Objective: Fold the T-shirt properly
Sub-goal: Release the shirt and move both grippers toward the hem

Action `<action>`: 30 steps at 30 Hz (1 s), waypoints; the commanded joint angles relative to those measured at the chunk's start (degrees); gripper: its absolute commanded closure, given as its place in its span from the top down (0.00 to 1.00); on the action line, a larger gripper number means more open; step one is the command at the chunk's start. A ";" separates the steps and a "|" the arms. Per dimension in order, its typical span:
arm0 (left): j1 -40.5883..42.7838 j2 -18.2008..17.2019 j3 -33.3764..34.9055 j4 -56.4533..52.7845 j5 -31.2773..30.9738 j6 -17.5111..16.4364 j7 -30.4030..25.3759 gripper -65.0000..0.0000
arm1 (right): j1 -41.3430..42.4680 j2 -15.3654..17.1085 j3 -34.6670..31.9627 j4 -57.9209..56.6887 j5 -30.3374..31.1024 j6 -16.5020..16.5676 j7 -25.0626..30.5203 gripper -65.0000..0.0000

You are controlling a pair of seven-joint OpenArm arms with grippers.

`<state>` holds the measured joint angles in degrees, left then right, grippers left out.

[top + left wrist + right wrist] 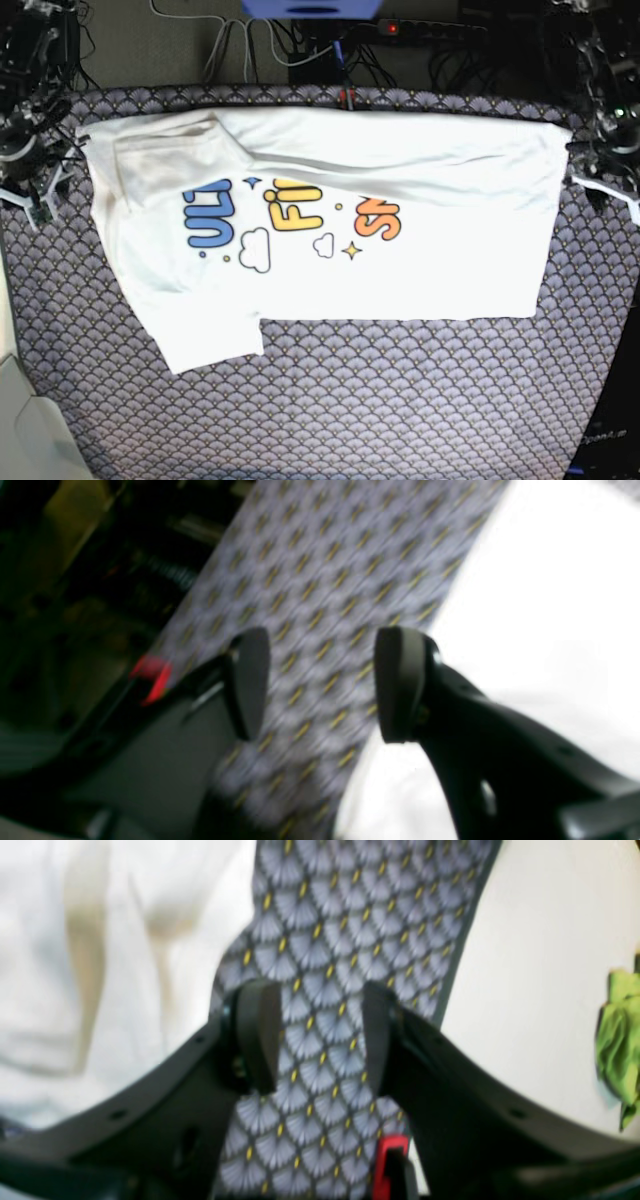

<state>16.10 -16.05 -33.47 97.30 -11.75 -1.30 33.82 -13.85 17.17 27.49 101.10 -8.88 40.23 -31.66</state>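
The white T-shirt [330,230] lies spread across the patterned cloth, print side up. Its upper part is folded down over the top of the blue, yellow and orange letters. One sleeve [210,345] sticks out at the lower left. My right gripper [38,195] hovers just off the shirt's left edge. In the right wrist view it [320,1035] is open and empty over the cloth, with the shirt [100,965] beside it. My left gripper [605,190] is by the shirt's right edge. In the left wrist view it [320,680] is open and empty, with the shirt [540,630] beside it.
A grey scallop-patterned tablecloth [400,400] covers the table. Cables and a power strip [430,28] run along the back. A green crumpled thing [617,1040] lies on a pale surface beyond the cloth's edge. A red clip [390,1155] sits at the cloth's edge.
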 commanded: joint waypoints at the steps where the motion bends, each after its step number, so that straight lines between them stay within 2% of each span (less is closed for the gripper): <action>1: -1.81 -0.69 -0.33 -0.02 0.45 0.55 -1.34 0.51 | 1.93 0.99 -1.86 0.66 0.58 -0.23 1.29 0.43; 7: -12.54 -1.13 3.19 -8.20 0.54 0.55 -1.34 0.51 | 12.57 1.86 -10.74 -4.44 0.49 -0.23 -4.16 0.43; 12: -20.98 -1.22 6.79 -17.87 0.54 0.55 -1.69 0.51 | 25.14 1.95 -13.90 -17.71 0.49 -0.23 -7.77 0.43; 19: -29.86 -1.31 11.36 -27.45 0.63 0.64 -1.78 0.51 | 38.33 2.83 -19.44 -37.06 0.49 -0.23 -7.15 0.43; 21: -32.49 -1.31 12.77 -29.82 0.63 0.64 -1.78 0.51 | 41.23 2.66 -19.79 -41.63 0.49 -0.23 -5.31 0.43; 30: -38.21 -0.87 15.32 -36.77 0.63 0.90 -1.96 0.51 | 45.98 2.57 -20.50 -52.70 0.49 -0.23 0.85 0.43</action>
<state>-20.67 -16.16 -17.93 59.68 -11.03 -0.60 32.82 30.26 18.94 6.83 47.46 -8.80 40.23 -31.86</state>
